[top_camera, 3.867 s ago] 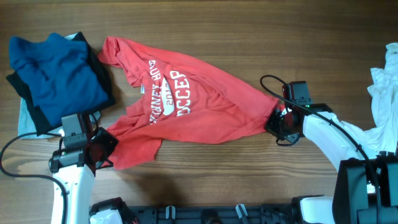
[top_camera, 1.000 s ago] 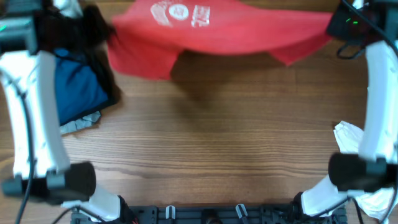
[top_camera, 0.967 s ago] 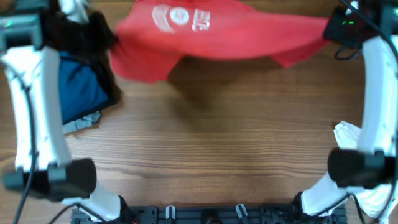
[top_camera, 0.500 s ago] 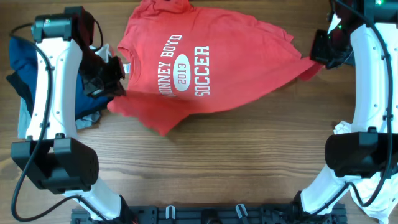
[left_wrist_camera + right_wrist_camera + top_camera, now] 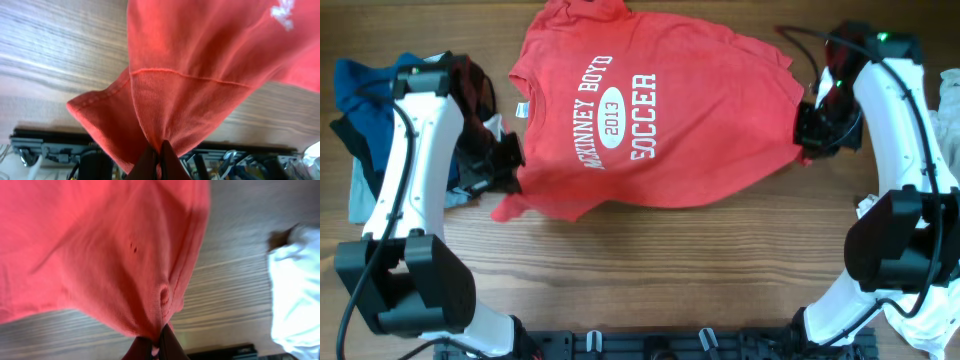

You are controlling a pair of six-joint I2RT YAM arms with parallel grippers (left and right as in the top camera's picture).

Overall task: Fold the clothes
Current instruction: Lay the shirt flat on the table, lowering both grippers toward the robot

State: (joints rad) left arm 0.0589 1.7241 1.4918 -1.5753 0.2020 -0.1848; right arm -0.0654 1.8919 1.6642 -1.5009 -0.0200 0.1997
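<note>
The red T-shirt (image 5: 650,110) with white "McKinney Boyd 2013 Soccer" lettering is spread face up across the far middle of the table. My left gripper (image 5: 505,160) is shut on its left edge by the sleeve; the left wrist view shows red cloth (image 5: 175,100) pinched between the fingers (image 5: 159,160). My right gripper (image 5: 808,135) is shut on the shirt's right edge, with cloth (image 5: 125,270) bunched at the fingertips (image 5: 155,347). A pile of blue and black clothes (image 5: 360,110) lies at the left.
White clothes (image 5: 920,290) lie at the right edge of the table, also seen in the right wrist view (image 5: 295,295). Bare wooden tabletop (image 5: 660,270) runs along the front. A black rail (image 5: 650,345) borders the near edge.
The shirt was lifted and swung out at the far edge, then spread out with the print up. Both grippers are now higher and farther from me, still holding its sides.
</note>
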